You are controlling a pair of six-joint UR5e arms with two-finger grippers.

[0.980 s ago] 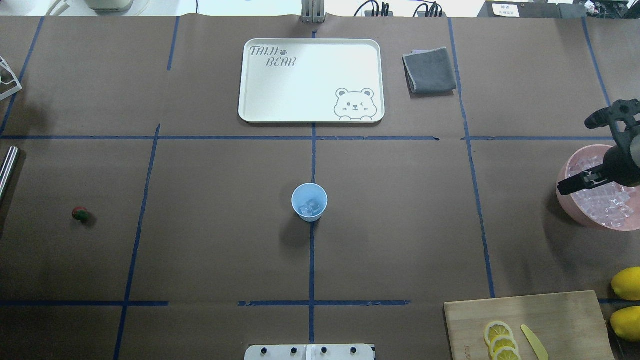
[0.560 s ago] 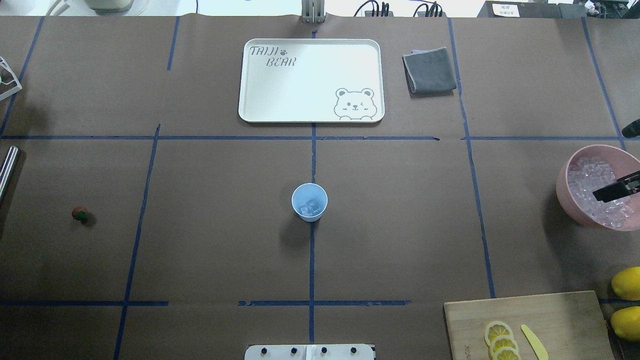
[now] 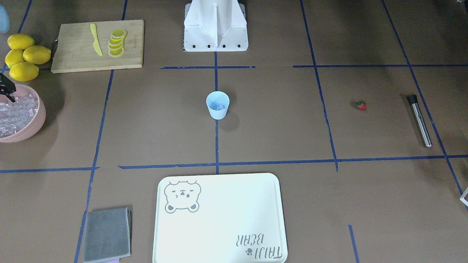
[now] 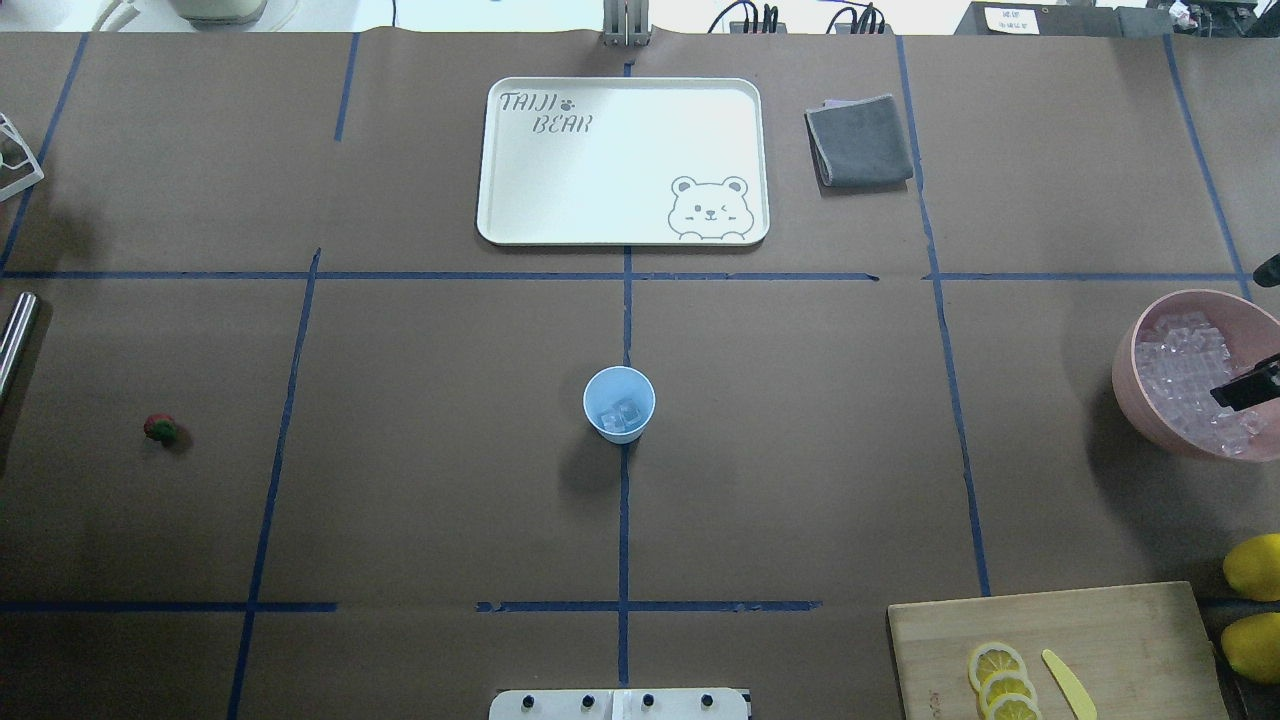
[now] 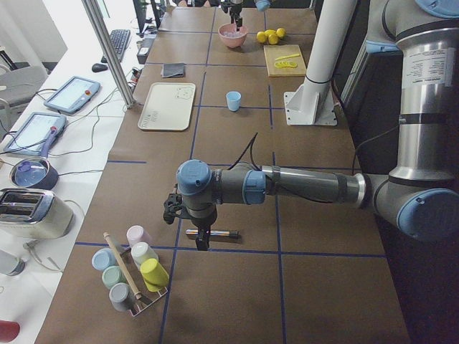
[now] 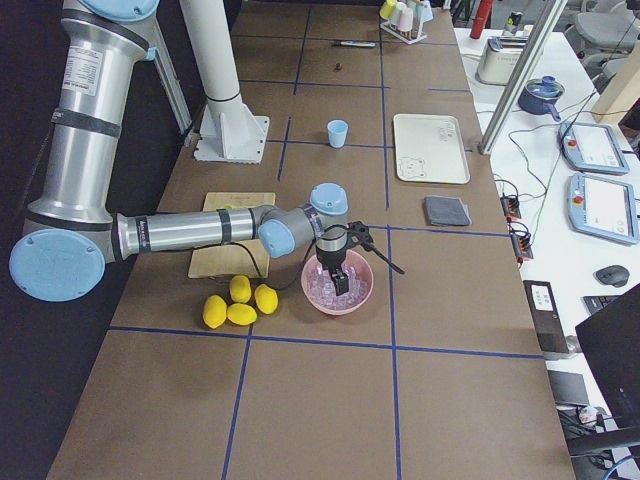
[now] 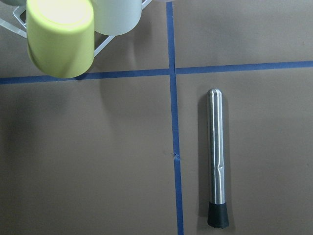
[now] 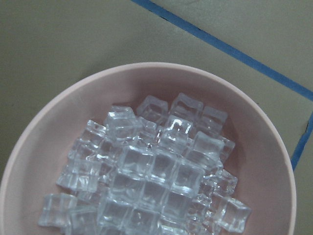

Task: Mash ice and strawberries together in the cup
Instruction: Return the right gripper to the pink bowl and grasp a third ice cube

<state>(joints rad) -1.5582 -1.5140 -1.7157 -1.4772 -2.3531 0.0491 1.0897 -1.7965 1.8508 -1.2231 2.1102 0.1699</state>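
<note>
The pale blue cup stands at the table's centre with a few clear ice cubes in it. The tiny red strawberry lies far to the left, apart from the cup. My right gripper hangs open over the pink bowl of ice; only its fingertips show in the overhead view. My left gripper hovers over a steel muddler lying flat on the table. The left gripper is open.
A cream bear tray and a grey cloth lie at the far side. A cutting board with lemon slices and a yellow knife sits near right, with lemons beside it. A rack of cups stands near the muddler.
My right gripper has moved right over the pink bowl, mostly out of the overhead view. The cup, the ice in it and the strawberry have not moved.
</note>
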